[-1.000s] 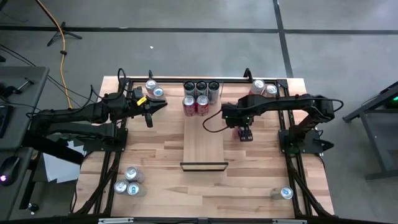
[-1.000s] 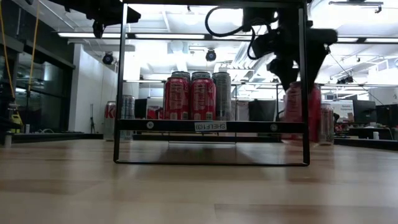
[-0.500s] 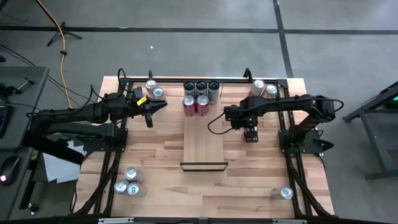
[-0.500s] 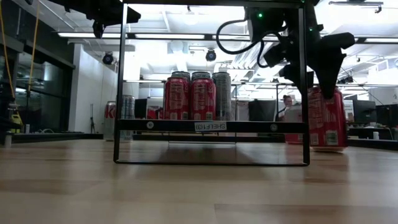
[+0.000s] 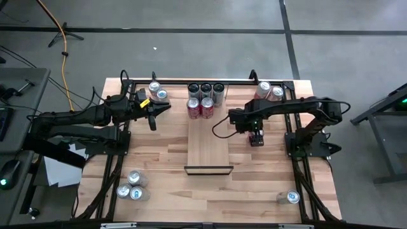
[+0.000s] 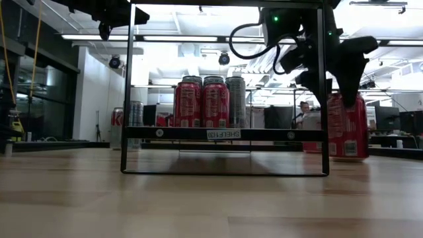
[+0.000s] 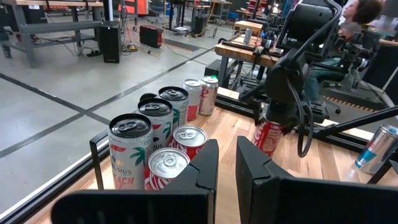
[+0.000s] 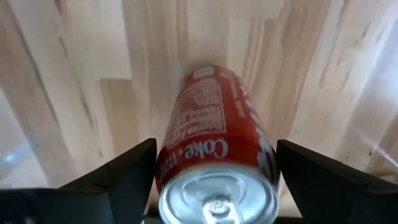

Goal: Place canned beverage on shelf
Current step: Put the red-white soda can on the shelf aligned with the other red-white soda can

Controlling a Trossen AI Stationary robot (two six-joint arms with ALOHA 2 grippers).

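From my seat I see the butcher-block table [image 5: 165,156] carrying the pale shelf [image 5: 208,143], with 5 cans [image 5: 205,98] grouped at its far end. A red Coke can [image 5: 256,137] stands on the tabletop just right of the shelf. 2 cans [image 5: 157,90] sit far-left, 2 [image 5: 269,90] far-right, 3 [image 5: 131,186] near-left, 1 [image 5: 290,198] near-right.

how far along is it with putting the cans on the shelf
Done: five cans stand at the shelf's far end. In hand: the right claw is open around a red Coke can standing on the table beside the shelf, not gripping it. The left claw waits shut. Left: grip that can and shelve it; more cans wait at the table's corners.
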